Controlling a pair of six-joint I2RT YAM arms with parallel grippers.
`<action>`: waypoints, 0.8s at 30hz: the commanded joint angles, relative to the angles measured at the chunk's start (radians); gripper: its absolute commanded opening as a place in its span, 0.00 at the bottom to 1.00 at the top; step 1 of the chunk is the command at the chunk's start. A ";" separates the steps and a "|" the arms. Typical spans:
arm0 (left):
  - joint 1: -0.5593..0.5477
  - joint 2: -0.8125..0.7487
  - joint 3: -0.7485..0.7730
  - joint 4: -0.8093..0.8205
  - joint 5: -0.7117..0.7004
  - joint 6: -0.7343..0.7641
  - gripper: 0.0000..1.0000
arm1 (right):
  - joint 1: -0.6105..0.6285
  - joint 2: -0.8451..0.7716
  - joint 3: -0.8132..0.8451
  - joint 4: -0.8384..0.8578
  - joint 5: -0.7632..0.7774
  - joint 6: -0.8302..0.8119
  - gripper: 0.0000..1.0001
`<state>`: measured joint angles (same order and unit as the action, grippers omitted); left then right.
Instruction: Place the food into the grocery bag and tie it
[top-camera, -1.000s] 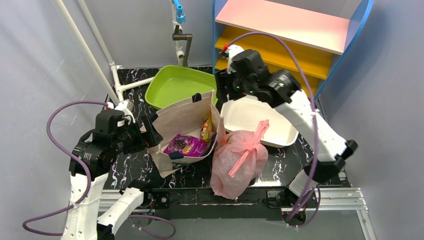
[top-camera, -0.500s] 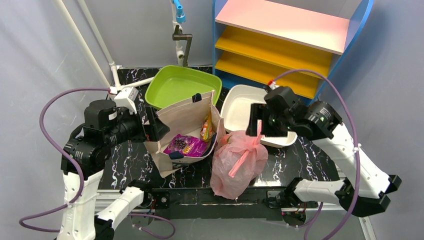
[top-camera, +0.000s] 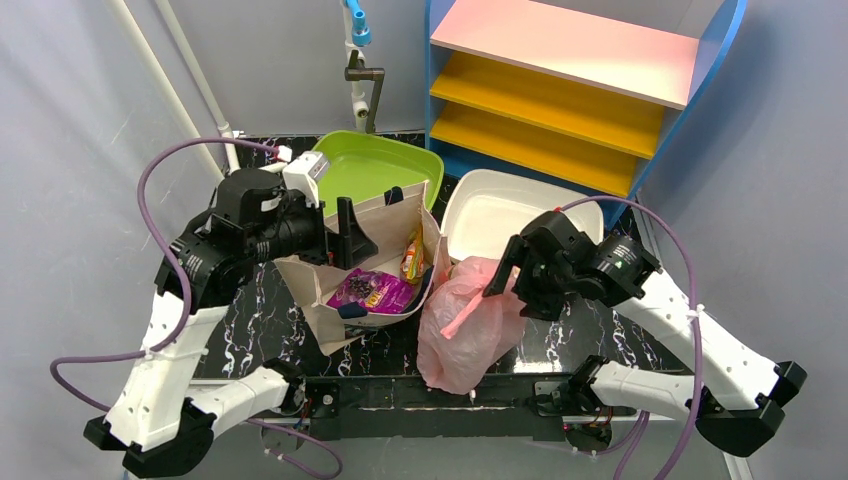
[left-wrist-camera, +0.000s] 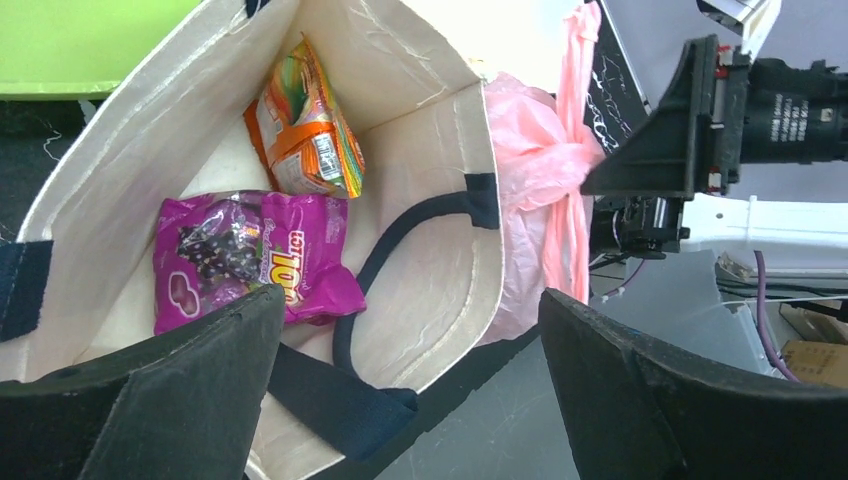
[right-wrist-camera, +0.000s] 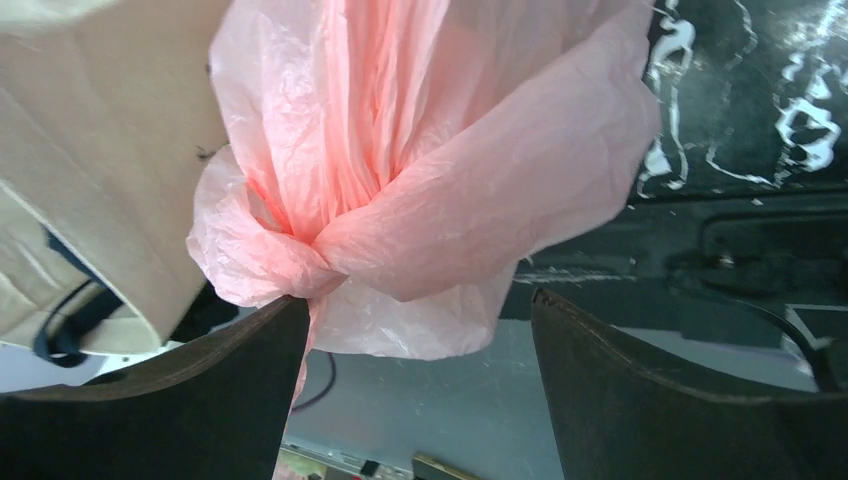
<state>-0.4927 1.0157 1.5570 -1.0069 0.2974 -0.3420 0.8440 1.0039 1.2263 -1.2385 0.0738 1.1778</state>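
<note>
The pink grocery bag stands at the table's front edge, right of the canvas tote. Its handles are tied in a knot, with a loose pink tail hanging down. The food is hidden; none shows through the plastic. My right gripper is open just above and right of the bag's top, and in its wrist view the jaws straddle the knotted part without closing on it. My left gripper is open over the tote, holding nothing. The pink bag also shows in the left wrist view.
The beige canvas tote holds a purple snack pack and an orange packet. A green tub and a white tray lie behind. A blue shelf unit stands back right, white pipes back left.
My right arm swung down from the shelf to the pink bag's knot. My left arm moved right, over the tote. The bag's top and tail have shifted slightly left.
</note>
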 joint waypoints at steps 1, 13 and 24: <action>-0.020 -0.061 -0.024 0.014 -0.020 -0.017 0.98 | -0.005 0.013 0.009 0.143 0.034 0.047 0.89; -0.020 -0.154 -0.092 -0.022 -0.053 -0.017 0.98 | -0.006 -0.102 -0.080 0.240 0.088 0.170 0.91; -0.020 -0.146 -0.093 -0.018 -0.050 -0.003 0.98 | -0.015 0.057 -0.043 0.152 0.060 0.111 0.90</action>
<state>-0.5079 0.8650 1.4693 -1.0183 0.2504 -0.3557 0.8371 1.0233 1.1610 -1.0588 0.1326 1.3178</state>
